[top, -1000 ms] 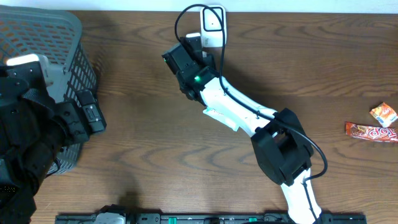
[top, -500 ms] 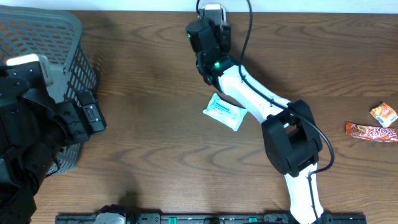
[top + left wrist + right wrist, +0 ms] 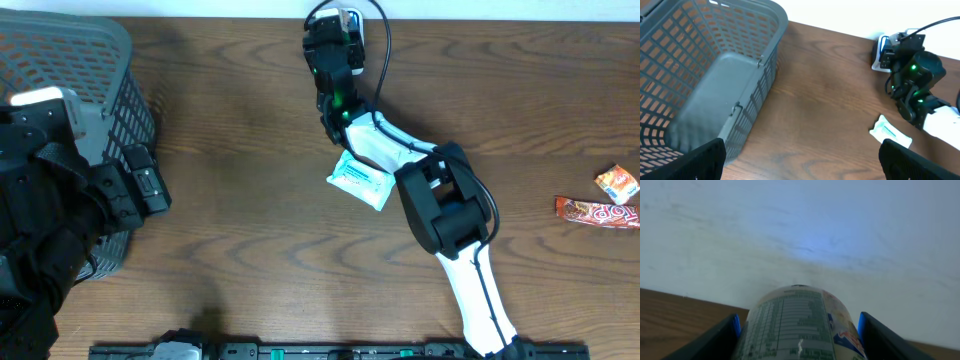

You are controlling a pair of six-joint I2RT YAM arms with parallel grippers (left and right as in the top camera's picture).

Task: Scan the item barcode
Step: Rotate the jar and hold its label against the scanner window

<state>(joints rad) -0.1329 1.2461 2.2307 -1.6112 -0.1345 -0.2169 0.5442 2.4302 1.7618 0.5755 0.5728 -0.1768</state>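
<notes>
1. Since a second ago, the right arm has swung from left of the white scanner (image 3: pixel 347 20) up to it, uncovering a white packet (image 3: pixel 362 181) lying flat on the tabletop (image 3: pixel 230 150).
2. Its right gripper (image 3: pixel 798 322) sits about half open, clamped on a small bottle (image 3: pixel 790 330) held between both fingers, at the tabletop's far edge just beside the scanner.
3. Wide open and holding nothing, the left gripper (image 3: pixel 801 150) hangs beside the grey basket (image 3: pixel 120 80), well apart from the action.
4. Presenting the code looks like the step in hand. Doing it well likely means rolling the wrist slowly so each side of the label passes the scanner window, keeping the bottle near it and the grip steady.
5. Seen from the right wrist, the bottle has a rounded shoulder and a wrap label: a panel of fine print faces the camera, with a colourful patch to its right.
6. No barcode shows on this face, so it probably sits further round, and the fingers could be covering part of it.
</notes>
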